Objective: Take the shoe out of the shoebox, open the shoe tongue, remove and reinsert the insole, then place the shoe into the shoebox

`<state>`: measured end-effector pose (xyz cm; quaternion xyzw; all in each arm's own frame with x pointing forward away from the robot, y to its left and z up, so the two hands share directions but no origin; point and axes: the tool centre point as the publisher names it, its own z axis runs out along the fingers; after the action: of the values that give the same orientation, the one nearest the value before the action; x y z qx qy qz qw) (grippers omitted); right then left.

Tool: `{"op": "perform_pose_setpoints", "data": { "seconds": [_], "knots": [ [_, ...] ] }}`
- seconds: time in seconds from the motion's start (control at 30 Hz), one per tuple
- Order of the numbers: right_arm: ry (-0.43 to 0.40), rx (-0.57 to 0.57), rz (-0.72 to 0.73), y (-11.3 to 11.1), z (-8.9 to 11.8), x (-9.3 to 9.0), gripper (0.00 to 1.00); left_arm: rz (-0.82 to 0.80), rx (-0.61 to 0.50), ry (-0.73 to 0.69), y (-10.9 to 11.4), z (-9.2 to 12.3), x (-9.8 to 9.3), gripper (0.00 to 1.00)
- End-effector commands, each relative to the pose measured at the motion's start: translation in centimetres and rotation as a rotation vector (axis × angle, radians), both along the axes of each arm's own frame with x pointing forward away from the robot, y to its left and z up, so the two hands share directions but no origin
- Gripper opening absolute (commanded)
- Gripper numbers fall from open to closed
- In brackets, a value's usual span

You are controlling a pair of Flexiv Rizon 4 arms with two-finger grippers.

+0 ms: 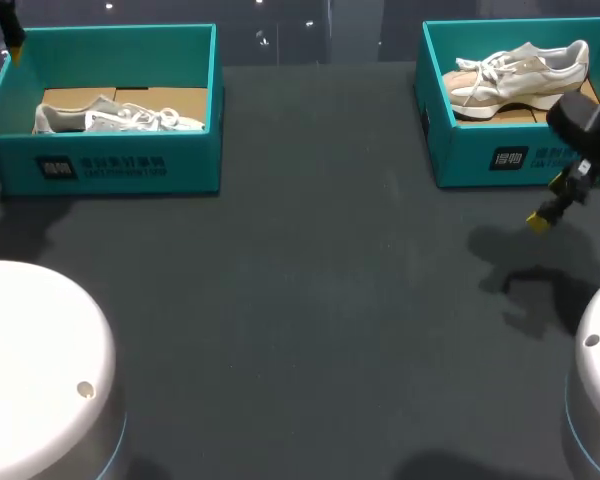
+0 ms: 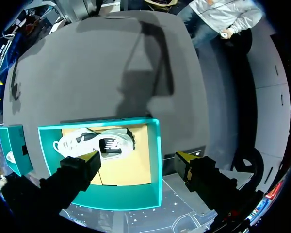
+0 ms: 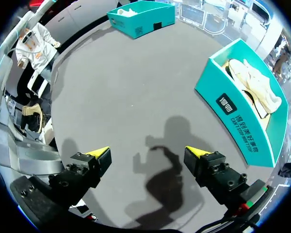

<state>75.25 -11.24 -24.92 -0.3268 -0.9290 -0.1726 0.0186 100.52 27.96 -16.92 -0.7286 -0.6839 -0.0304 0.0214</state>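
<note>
Left box (image 1: 110, 165): teal, grey shoe (image 1: 120, 118) lying inside.
Right box (image 1: 480, 155): teal, beige shoe (image 1: 520, 72) lying inside.
Left gripper (image 2: 138, 158): fingers spread, empty, above left box.
Right gripper (image 3: 149, 152): fingers spread, empty, over table (image 1: 310, 300) beside right box.

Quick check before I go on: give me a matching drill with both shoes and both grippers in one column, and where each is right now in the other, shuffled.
1. grey-white shoe
2. beige shoe
3. left gripper
4. right gripper

A. over bare table in front of the right shoebox, fingers open
B. inside the left shoebox
C. at the left shoebox's edge, fingers open
D. inside the right shoebox

Pairs: 1-B, 2-D, 3-C, 4-A.
</note>
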Motion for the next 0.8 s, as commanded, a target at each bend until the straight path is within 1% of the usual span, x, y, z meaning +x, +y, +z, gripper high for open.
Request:
{"op": "perform_pose_setpoints", "data": {
  "seconds": [0.03,0.07,0.13,0.2,0.73,0.77,0.8],
  "knots": [
    [0.052,-0.044,-0.098,-1.1,1.2,2.7,1.00,-0.001,0.001,-0.001,0.0,0.0,-0.1,1.00],
    [0.039,-0.036,-0.106,-1.5,1.5,3.2,1.00,-0.001,0.001,-0.001,0.0,0.0,-0.1,1.00],
    [0.062,-0.039,-0.161,-2.3,1.9,3.8,1.00,-0.001,0.001,-0.001,0.0,0.0,-0.1,1.00],
    [0.056,-0.033,-0.195,-3.2,2.3,4.1,1.00,-0.001,0.001,-0.001,0.0,0.0,-0.1,1.00],
    [0.056,-0.033,-0.195,-3.2,2.3,4.1,1.00,-0.001,0.001,-0.001,0.0,0.0,-0.1,1.00],
    [0.054,-0.024,-0.222,-3.9,2.5,4.6,1.00,-0.001,0.001,-0.001,0.0,0.0,-0.1,1.00],
    [0.071,-0.049,-0.255,-4.7,2.6,5.1,1.00,-0.001,0.001,-0.001,0.0,0.0,-0.1,1.00]
  ]
}}
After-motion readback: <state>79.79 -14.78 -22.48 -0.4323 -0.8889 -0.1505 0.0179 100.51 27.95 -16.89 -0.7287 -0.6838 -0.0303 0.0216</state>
